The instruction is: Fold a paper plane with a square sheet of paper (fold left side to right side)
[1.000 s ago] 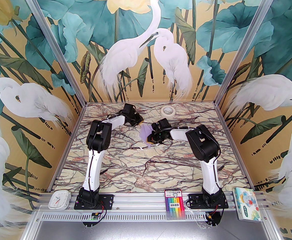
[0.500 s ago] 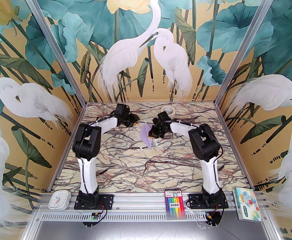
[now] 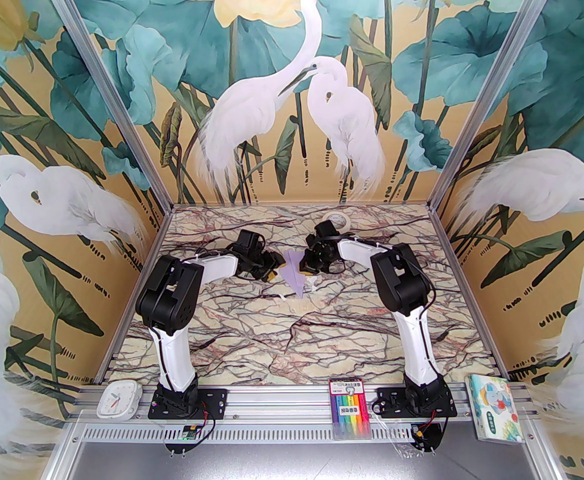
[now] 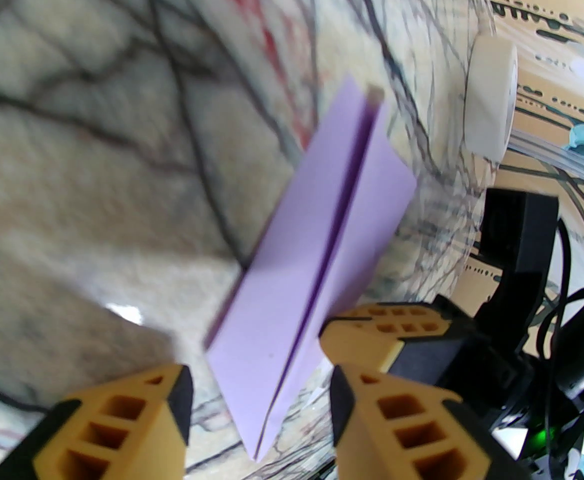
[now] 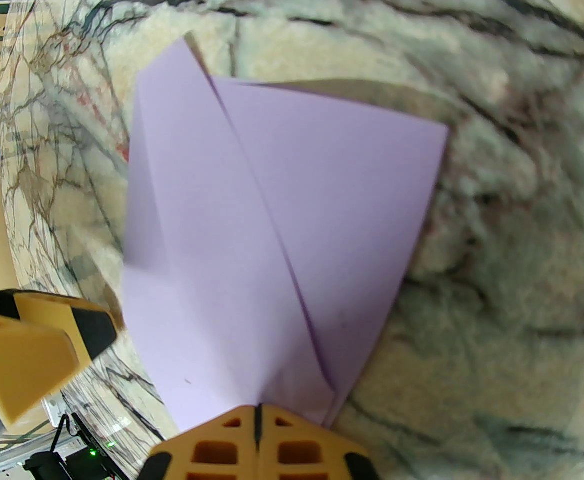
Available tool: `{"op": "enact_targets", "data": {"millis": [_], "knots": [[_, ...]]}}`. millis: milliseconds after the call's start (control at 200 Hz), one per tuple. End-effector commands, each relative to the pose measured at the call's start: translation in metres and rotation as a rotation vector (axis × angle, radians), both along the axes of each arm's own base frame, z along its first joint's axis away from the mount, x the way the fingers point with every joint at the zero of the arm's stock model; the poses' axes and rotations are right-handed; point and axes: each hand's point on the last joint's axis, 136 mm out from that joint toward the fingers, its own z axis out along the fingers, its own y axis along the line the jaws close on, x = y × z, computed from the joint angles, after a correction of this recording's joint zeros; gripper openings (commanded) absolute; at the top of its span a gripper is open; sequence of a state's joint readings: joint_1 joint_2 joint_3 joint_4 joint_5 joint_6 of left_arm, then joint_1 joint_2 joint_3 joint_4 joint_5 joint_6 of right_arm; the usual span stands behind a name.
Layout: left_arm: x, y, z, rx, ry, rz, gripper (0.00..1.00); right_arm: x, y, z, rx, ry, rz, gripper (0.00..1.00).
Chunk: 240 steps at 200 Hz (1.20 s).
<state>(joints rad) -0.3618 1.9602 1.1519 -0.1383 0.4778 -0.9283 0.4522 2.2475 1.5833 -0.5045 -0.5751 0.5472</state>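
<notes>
While my right gripper [image 5: 257, 418] clamps the paper plane [image 5: 251, 228], I see my left gripper [image 4: 259, 388] beside it, jaws parted.

Veined marble table [image 3: 322, 338] bears a white tape roll [image 3: 336, 220].

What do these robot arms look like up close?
The left arm and right arm have white shells between bulky black joints, trailing thin black cables. Their fingers are yellow-orange plastic with square cut-outs and black pads.
</notes>
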Motion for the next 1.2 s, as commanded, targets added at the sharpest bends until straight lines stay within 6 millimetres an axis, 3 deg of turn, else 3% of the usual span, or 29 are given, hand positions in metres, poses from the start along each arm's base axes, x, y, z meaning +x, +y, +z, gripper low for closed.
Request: {"op": "enact_targets", "data": {"millis": [0,245,720,860,1195], "knots": [[-0.004,-0.01,-0.001,-0.008,0.007,-0.003,0.51,-0.01,-0.022,-0.027,-0.122,0.035,-0.01,0.02],[-0.009,-0.01,-0.014,0.056,0.023,0.015,0.52,-0.013,-0.023,-0.033,-0.115,0.044,-0.015,0.01],[-0.011,-0.013,-0.017,0.234,-0.007,-0.013,0.54,-0.019,-0.023,-0.034,-0.096,0.049,-0.024,0.01],[-0.003,-0.028,-0.016,0.157,-0.034,-0.023,0.54,-0.022,-0.021,-0.036,-0.087,0.055,-0.027,0.01],[0.008,-0.057,0.014,-0.06,-0.174,-0.044,0.54,-0.024,-0.021,-0.035,-0.076,0.054,-0.03,0.01]]}}
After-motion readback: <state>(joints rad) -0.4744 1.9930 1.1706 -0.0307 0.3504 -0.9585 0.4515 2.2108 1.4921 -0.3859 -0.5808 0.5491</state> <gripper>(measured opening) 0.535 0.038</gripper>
